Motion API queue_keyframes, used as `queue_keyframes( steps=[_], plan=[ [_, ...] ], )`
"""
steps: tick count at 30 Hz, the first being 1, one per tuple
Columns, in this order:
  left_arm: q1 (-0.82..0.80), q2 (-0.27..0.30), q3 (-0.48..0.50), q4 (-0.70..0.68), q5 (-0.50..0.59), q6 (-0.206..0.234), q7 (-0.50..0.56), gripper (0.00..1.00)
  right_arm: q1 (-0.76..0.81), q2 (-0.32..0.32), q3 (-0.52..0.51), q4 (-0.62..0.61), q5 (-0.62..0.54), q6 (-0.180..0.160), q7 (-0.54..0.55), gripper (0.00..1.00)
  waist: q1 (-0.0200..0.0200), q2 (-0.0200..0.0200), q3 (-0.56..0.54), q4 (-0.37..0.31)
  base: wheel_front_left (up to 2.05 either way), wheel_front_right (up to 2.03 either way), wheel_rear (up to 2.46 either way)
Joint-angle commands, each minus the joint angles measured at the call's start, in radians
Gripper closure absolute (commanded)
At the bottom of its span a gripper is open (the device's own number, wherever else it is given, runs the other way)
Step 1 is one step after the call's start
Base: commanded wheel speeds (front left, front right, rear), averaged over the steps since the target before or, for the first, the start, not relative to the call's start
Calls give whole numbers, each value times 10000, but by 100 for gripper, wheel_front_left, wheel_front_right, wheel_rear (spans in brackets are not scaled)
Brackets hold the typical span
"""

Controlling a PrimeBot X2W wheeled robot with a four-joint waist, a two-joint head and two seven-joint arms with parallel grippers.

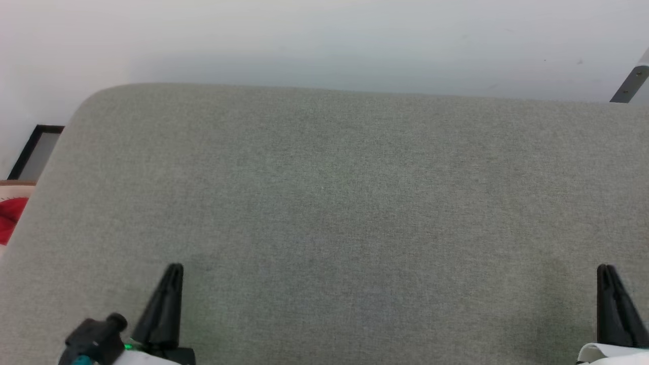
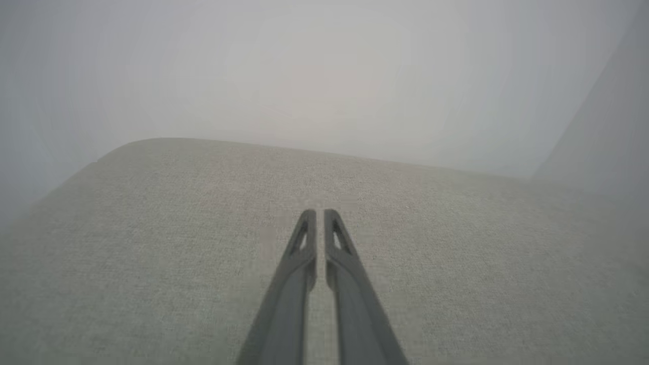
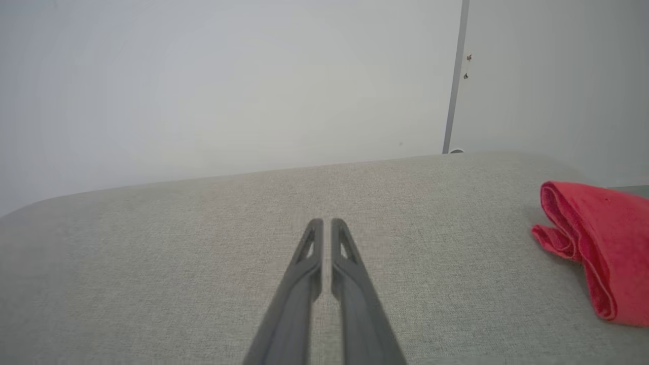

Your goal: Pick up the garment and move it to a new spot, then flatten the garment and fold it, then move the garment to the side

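Closest in, the left gripper [image 2: 319, 213] and the right gripper [image 3: 327, 221] each have their two dark fingers drawn together, with only a thin slit between them and nothing gripped. The garment [image 3: 598, 248], a folded red bundle, lies on the grey fabric worktop [image 3: 203, 263], off to the right of the right gripper and well apart from it. A pale wall [image 3: 228, 86] rises behind the far edge. Past the left edge a red patch [image 1: 10, 218] shows, too cropped to identify.

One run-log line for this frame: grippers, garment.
left gripper: shut, empty | right gripper: shut, empty | garment: folded red bundle on grey fabric surface, right edge of right wrist view, untouched
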State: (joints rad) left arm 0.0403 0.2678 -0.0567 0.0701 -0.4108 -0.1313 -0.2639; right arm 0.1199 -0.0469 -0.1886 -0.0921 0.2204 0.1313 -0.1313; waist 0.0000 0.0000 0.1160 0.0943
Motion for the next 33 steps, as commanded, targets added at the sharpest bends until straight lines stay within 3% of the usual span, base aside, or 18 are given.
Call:
queue_keyframes(
  steps=[1,33],
  plan=[
    [-17,1,6,-33,-138,1,26,100,-15,-4,22,-15,155,-2,8,100,0,0,-5,-5,0,0,0],
    [-617,-611,383,670,-4980,4,1241,100,-908,-172,496,1275,5644,-4,799,100,0,0,-296,-247,0,0,0]
  ],
)
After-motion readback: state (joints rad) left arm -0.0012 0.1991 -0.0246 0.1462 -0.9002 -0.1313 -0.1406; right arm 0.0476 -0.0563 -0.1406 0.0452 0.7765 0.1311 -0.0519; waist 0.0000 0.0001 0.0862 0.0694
